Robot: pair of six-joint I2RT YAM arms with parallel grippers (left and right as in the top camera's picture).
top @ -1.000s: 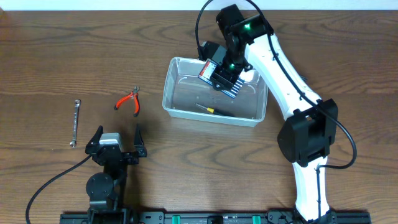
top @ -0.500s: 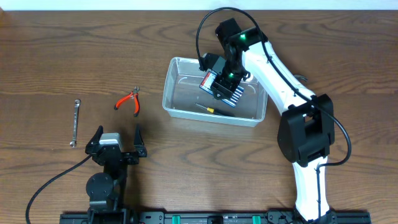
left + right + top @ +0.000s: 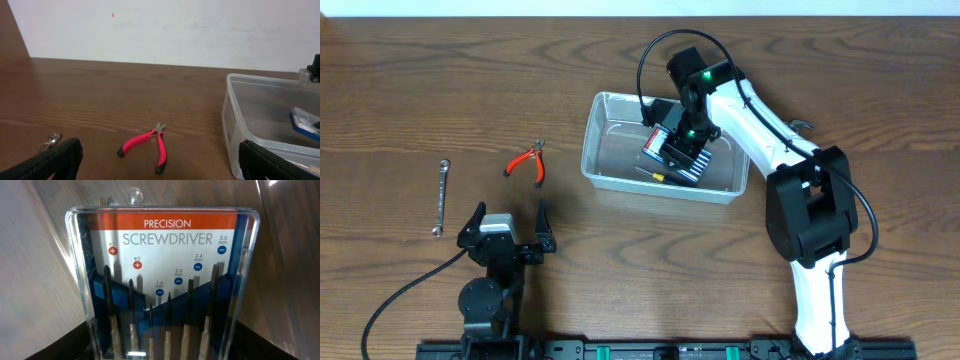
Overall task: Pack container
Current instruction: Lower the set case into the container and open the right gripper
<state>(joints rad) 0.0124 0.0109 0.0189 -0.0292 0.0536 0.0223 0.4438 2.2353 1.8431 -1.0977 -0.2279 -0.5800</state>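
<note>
Status: right gripper (image 3: 682,140) is clamped on the blue screwdriver-set case (image 3: 165,280). It grips the case across its middle, and the label end tilts up toward the wrist. The container (image 3: 588,150) sits on the surface (image 3: 420,80) right of centre, directly under that arm. The case hangs tilted within its walls. We can't tell whether it touches the floor yet. One small screwdriver (image 3: 651,175) lies along the near wall. We read the tilt as a way to lay the case down on the free floor beside it.

The left gripper (image 3: 508,222) is parked near the front edge, jaws wide apart, holding nothing. The red pliers (image 3: 145,145) and wrench (image 3: 440,197) lie outside on its side, well apart from the container. Those are probably its pickups.

Next we'd expect the case to be released. The risk is that it lands on the screwdriver and rocks.
</note>
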